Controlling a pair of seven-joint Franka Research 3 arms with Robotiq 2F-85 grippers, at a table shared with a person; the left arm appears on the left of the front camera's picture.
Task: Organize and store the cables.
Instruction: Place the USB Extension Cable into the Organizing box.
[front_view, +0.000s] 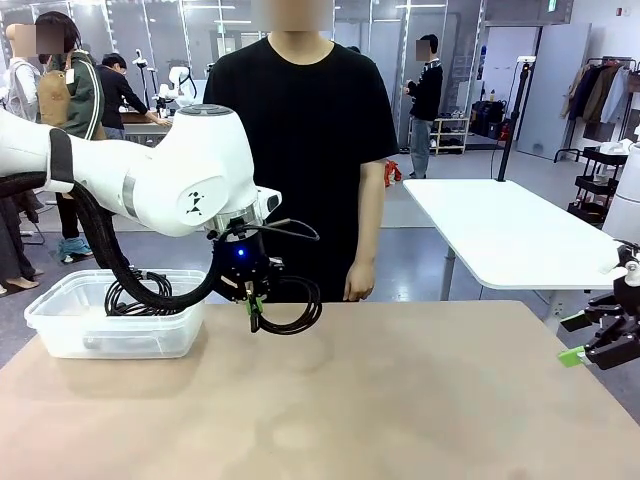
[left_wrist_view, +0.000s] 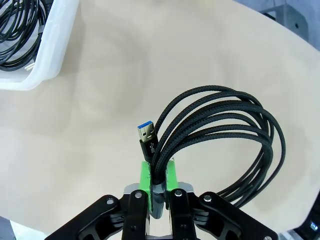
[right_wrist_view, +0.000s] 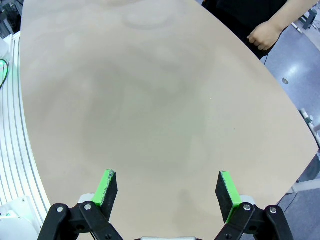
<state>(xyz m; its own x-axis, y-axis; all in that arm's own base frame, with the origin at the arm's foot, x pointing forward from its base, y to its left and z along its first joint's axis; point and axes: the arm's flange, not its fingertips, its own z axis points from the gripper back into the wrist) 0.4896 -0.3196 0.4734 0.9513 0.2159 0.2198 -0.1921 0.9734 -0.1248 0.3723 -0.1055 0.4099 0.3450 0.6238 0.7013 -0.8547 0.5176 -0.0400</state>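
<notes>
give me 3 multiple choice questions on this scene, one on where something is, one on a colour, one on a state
1. Where is the clear plastic bin?
A. at the table's left side as the robot sees it
B. at the table's right edge
C. on the floor

2. What colour is the inside of the plug on the held cable coil?
A. red
B. blue
C. yellow

3. How do the right gripper's fingers stand?
A. shut on a cable
B. shut on nothing
C. wide apart, holding nothing

Answers:
1 A, the front view shows it at the left with cables inside.
2 B, the left wrist view shows a blue tongue above the left gripper.
3 C, bare table shows between them.
</notes>
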